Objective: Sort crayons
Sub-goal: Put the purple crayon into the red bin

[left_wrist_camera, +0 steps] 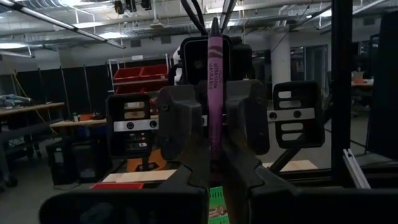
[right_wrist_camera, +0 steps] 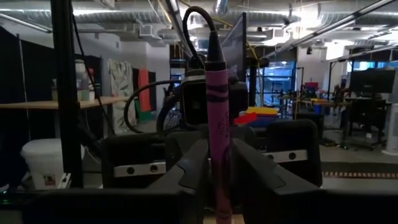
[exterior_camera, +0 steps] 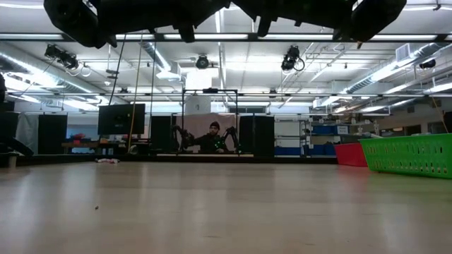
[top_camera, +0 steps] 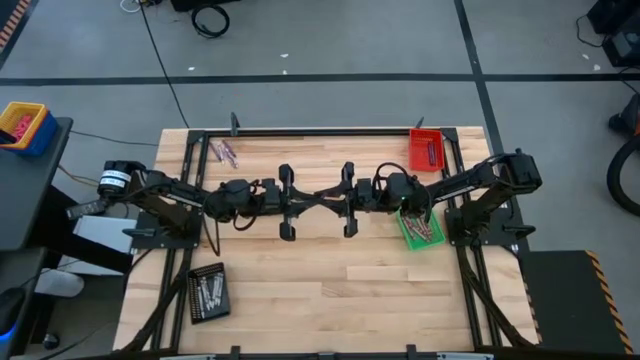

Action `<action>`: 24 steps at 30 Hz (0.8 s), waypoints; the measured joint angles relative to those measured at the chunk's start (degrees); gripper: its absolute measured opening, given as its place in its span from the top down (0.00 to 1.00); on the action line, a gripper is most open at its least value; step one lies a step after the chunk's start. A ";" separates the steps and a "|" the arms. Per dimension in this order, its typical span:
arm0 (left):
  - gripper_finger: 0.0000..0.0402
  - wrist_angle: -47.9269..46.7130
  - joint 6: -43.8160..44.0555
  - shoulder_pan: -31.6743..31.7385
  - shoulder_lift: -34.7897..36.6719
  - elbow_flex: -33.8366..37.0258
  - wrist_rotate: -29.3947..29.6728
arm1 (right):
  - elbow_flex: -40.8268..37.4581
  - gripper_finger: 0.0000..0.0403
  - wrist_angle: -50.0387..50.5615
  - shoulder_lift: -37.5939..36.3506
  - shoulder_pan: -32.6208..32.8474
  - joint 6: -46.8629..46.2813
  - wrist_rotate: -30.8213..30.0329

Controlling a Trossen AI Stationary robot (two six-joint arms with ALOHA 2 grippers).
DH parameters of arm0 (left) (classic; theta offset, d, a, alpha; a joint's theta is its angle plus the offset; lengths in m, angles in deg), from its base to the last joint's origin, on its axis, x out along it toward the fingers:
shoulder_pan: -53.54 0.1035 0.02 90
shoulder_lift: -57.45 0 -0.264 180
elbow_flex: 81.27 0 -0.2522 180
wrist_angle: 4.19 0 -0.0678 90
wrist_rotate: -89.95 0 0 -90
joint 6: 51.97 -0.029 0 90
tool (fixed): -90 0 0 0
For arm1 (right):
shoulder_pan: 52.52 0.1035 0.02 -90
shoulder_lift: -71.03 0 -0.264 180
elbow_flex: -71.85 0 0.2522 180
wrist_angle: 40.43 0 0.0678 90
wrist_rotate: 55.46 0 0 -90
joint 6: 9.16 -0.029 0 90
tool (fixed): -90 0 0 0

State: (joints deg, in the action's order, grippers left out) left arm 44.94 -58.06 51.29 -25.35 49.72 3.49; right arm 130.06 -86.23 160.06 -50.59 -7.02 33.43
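A purple crayon [left_wrist_camera: 215,93] stood upright right in front of the left wrist camera, pinched between the dark fingers [left_wrist_camera: 186,168] of the left gripper [top_camera: 312,200]. The right wrist camera showed the same crayon [right_wrist_camera: 217,124] rising between the right gripper's [top_camera: 322,197] own fingers [right_wrist_camera: 258,174], which sat close against it on both sides; whether they were actually gripping it could not be told. Seen from above, both grippers met tip to tip over the middle of the wooden table [top_camera: 320,290], held above its surface.

Just behind the right gripper's wrist, near the right arm, sat a green tray [top_camera: 420,228] with several crayons [top_camera: 424,230] in it. Farther out on that side, at the table's far corner, a red tray [top_camera: 425,150] held one dark crayon [top_camera: 431,152]. Beyond the left gripper, at the far edge, a few loose crayons [top_camera: 224,152] lay on the wood. A black tray [top_camera: 208,292] with pale sticks lay near the front edge on the left arm's side.
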 joint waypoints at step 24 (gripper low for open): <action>0.43 -65.13 6.63 -5.00 30.12 -0.05 8.81 | 22.88 0.93 84.09 -9.53 -16.49 -6.96 -31.80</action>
State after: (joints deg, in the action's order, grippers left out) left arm -20.19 -51.43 46.29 4.77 49.67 12.30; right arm 152.94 -2.15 150.54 -67.08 -13.98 1.64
